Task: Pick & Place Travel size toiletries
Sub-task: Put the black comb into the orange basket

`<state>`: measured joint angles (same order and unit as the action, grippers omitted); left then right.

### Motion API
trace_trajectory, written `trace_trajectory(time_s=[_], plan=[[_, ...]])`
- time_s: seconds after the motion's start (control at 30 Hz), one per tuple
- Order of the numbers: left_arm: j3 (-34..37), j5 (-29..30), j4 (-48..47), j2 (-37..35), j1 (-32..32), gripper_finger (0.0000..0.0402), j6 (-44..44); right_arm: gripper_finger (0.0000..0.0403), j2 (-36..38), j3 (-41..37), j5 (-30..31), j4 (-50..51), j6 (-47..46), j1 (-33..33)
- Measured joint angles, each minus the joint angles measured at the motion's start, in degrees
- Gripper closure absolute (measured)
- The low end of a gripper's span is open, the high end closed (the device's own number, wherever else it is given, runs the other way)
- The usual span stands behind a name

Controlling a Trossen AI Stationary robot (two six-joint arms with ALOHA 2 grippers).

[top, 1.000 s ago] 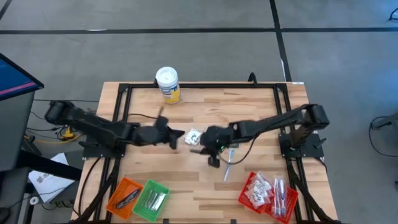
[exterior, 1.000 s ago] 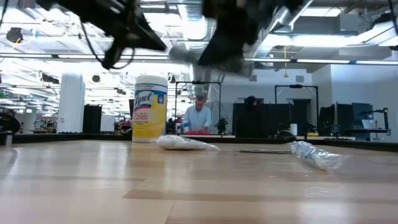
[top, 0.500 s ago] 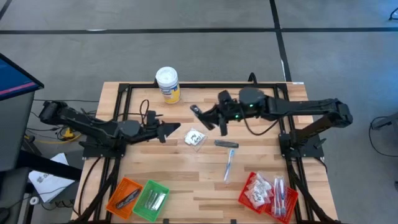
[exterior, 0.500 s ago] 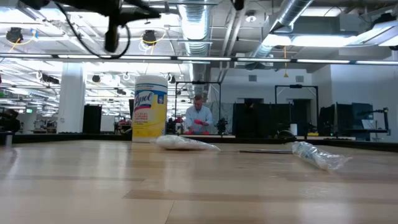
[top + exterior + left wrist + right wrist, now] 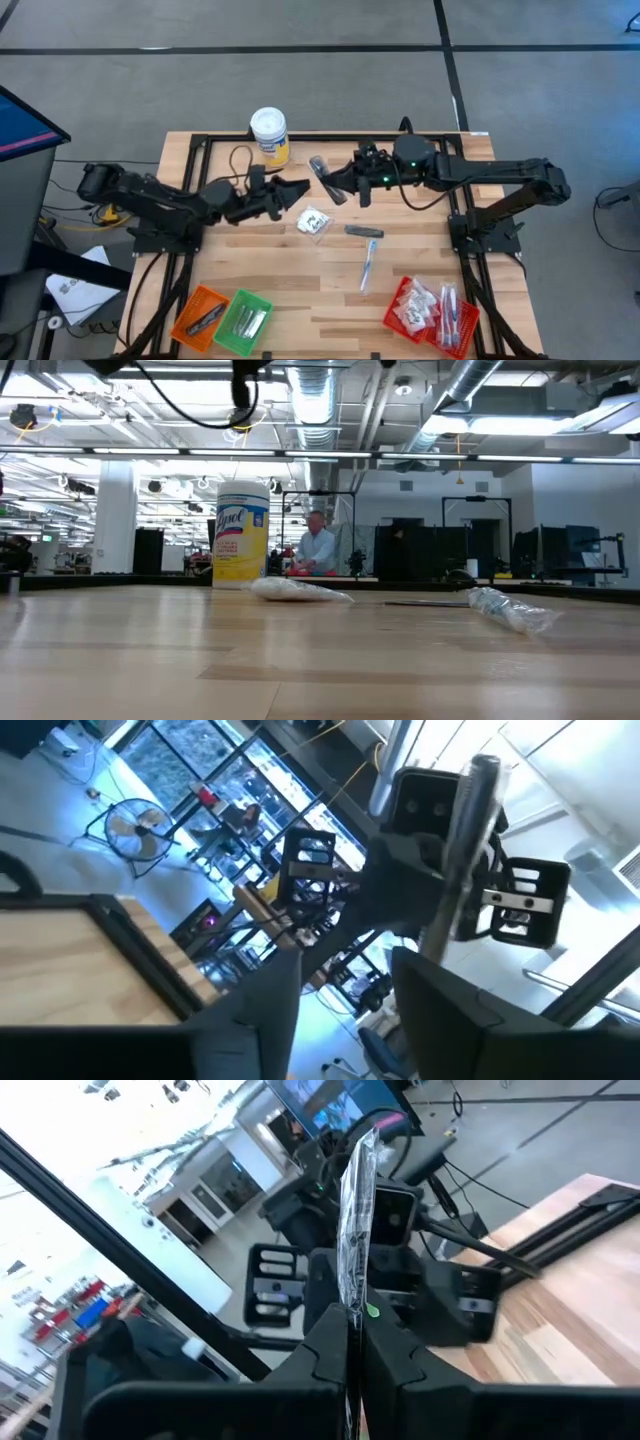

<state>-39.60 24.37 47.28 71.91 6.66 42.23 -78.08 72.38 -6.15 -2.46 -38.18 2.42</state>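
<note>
My right gripper hangs high over the table's far middle, shut on a slim silvery wrapped stick; the stick also shows from above. My left gripper faces it from the left, open and raised, its fingers a short way off the stick and touching nothing. Three more toiletries lie flat on the wood: a white sachet, a dark narrow one and a clear wrapped stick. My right gripper pinches the silvery stick near its middle between its two fingers. The fingers reach about level from the table's right. The rest of the stick stands out on both sides of the fingertips, lifted clear, high above the wood.
A white-lidded yellow canister stands at the far edge. Orange and green mesh baskets sit at the near left, and a red one holding several toiletries at the near right. A person stands in the room behind.
My right gripper has risen from the table's middle with the silvery stick and gone toward the far edge, turning level. My left gripper has risen, tipped upward, moved toward the stick and opened. The toiletries on the wood have stayed put.
</note>
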Motion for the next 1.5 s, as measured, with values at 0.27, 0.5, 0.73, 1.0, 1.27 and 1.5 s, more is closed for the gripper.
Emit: trace_trajectory(time_s=[0.27,0.5,0.73,1.0,1.27,1.5], plan=[[-3.2,-5.4,0.7,2.9,-3.5,0.022,0.1,0.04,0.0,0.0,0.0,-0.8,-0.5,0.2],[-3.2,-7.2,3.5,2.2,-4.5,0.021,0.1,0.04,0.0,0.0,0.0,1.1,-0.5,0.3],[-3.2,-7.3,3.9,2.2,-5.7,0.021,0.1,0.0399,0.0,0.0,2.0,4.2,-0.2,0.3],[-3.2,-7.3,4.4,2.2,-6.0,0.021,0.1,0.0399,0.0,0.0,3.2,4.9,0.2,0.7],[-5.7,-11.5,5.1,3.2,-9.1,0.0211,0.0,0.0399,0.0,0.0,3.2,5.3,0.2,1.4],[-6.4,-13.9,4.2,4.0,-10.1,0.0211,0.2,0.0399,0.0,0.0,3.2,5.4,0.1,2.4]])
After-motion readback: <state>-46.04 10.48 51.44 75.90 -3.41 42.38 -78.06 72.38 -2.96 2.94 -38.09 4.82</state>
